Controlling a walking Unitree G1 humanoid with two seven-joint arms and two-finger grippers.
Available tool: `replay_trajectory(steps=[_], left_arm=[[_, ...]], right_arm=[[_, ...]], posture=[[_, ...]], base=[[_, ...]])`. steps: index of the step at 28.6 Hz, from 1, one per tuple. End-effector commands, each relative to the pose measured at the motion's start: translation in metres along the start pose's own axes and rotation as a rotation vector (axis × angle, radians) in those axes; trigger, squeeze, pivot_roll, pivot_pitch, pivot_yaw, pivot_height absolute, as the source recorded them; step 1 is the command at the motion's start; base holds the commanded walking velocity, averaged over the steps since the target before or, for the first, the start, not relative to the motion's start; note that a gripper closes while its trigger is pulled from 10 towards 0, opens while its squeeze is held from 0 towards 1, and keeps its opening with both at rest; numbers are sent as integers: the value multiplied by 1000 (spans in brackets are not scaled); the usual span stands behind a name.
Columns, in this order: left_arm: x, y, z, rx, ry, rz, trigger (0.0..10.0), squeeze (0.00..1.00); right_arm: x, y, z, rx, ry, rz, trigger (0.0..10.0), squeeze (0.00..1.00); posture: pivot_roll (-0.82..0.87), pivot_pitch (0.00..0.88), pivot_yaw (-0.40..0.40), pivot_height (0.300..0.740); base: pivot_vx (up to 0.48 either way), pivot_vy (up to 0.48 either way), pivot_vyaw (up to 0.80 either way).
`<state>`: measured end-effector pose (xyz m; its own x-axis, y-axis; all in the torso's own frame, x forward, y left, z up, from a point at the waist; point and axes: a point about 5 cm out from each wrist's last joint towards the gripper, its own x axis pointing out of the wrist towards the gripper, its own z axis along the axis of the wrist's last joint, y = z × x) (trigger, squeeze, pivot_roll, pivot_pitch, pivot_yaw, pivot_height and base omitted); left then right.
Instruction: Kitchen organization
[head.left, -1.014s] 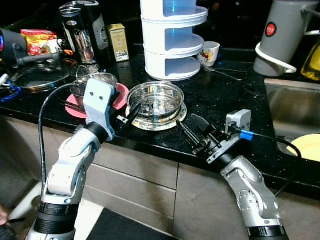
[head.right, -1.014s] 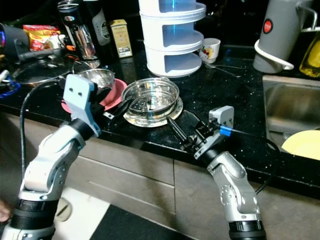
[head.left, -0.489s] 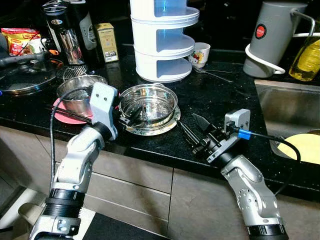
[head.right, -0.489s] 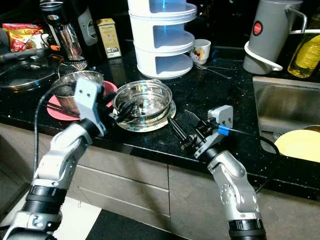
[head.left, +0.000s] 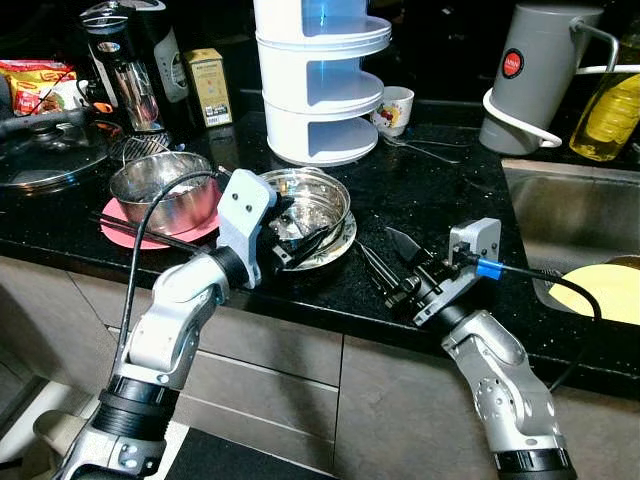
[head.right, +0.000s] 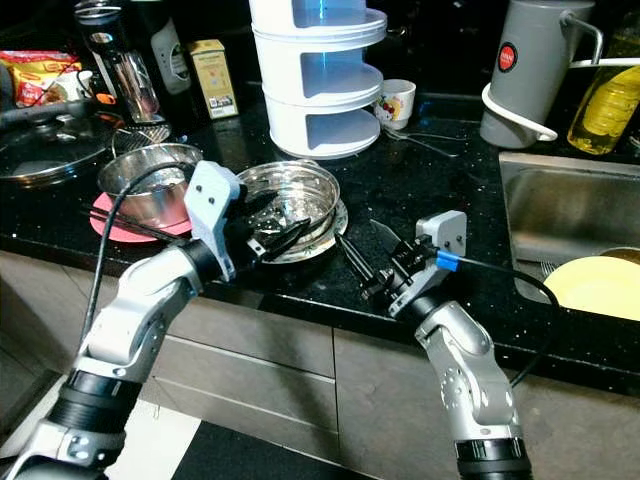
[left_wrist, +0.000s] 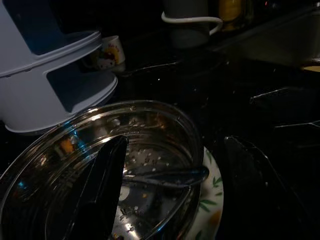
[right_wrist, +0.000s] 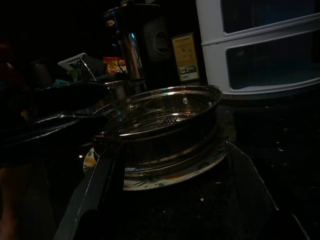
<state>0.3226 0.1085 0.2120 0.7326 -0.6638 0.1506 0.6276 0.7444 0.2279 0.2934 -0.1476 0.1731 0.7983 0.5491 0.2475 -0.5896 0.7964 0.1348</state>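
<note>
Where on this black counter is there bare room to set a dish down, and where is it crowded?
Free: the counter between the steel steamer pan, the white tiered rack and the sink. Crowded: the robot's left end, with the steel bowl on a pink plate, the pan lid and the blender.

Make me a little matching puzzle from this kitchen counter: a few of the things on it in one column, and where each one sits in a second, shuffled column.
Things:
1. perforated steel pan
2. steel bowl
3. small cup
4. grey jug

Places:
A. beside the white tiered rack, toward the back of the counter
B. on a pink plate
C. on a patterned plate, with the left gripper over it
D. near the sink, at the back

Pairs: 1-C, 2-B, 3-A, 4-D
</note>
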Motion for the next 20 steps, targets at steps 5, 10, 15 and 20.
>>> replay_trajectory(steps=[5, 10, 15, 20], left_arm=[[-8, 8, -12, 99, 83, 26, 10000, 0], [-7, 14, -14, 144, 98, 61, 10000, 0], [1, 19, -10, 168, 78, 75, 10000, 0], [5, 22, -4, 178, 47, 109, 10000, 0]], right_arm=[[2, 2, -2, 0, 5, 8, 10000, 0], [2, 3, -1, 0, 3, 8, 10000, 0], [1, 2, 0, -7, 2, 5, 10000, 0], [0, 1, 2, -12, -1, 0, 10000, 0]], posture=[[-49, 0, 24, 740], [-56, 0, 27, 740], [-64, 0, 28, 740], [-73, 0, 32, 740]], base=[[0, 0, 0], [0, 0, 0], [0, 0, 0], [0, 0, 0]])
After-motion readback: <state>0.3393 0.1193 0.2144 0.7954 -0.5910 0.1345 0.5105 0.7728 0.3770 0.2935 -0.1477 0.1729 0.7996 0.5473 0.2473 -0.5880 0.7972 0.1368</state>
